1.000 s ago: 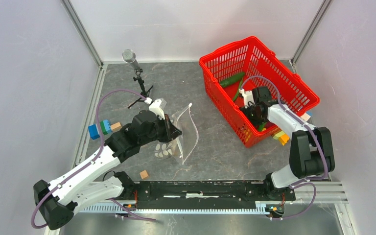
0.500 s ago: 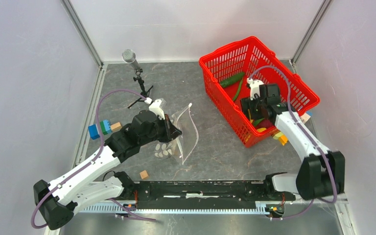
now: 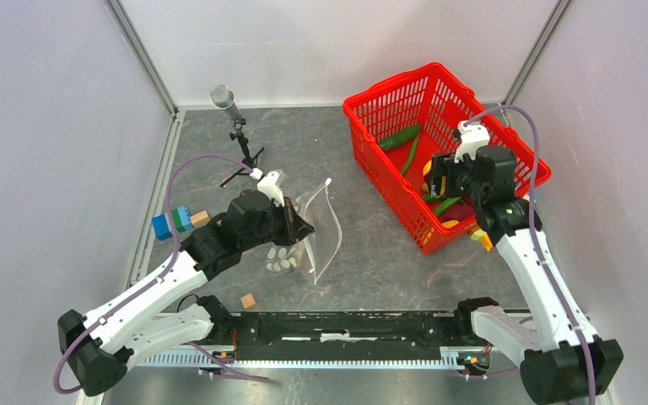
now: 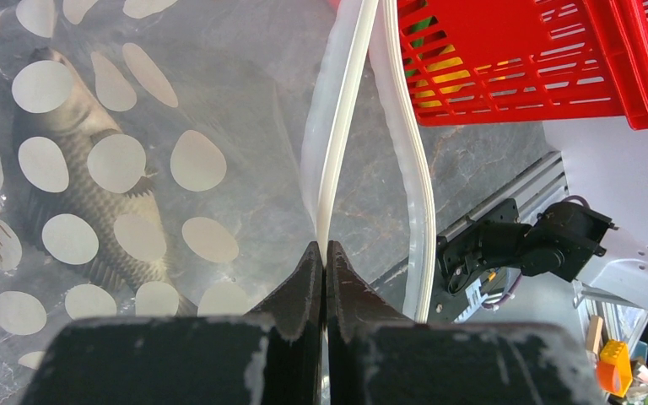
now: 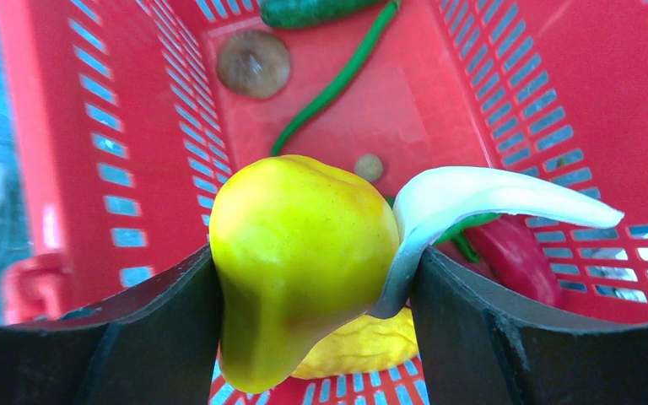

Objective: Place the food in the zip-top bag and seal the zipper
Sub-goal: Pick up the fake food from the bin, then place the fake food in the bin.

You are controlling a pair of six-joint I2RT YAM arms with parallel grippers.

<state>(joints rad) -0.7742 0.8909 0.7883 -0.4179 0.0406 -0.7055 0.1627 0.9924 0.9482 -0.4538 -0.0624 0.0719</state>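
The clear dotted zip-top bag (image 3: 299,245) lies mid-table with its mouth held open. My left gripper (image 4: 324,253) is shut on one white zipper strip (image 4: 343,110); the other strip (image 4: 412,160) bows away to the right. A grey fish (image 4: 76,194) lies inside the bag. My right gripper (image 5: 316,278) is inside the red basket (image 3: 388,110), shut on a yellow piece (image 5: 299,253) with a pale grey leaf-like flap (image 5: 472,198). Green pods (image 5: 337,80), a brown lump (image 5: 253,63), a red chilli (image 5: 515,253) and another yellow piece (image 5: 363,350) lie in the basket.
A microphone on a small tripod (image 3: 234,126) stands at the back. Blue-green blocks (image 3: 173,222) and a wooden cube (image 3: 200,218) sit by the left arm; another cube (image 3: 248,299) lies near the front rail. Walls close in both sides.
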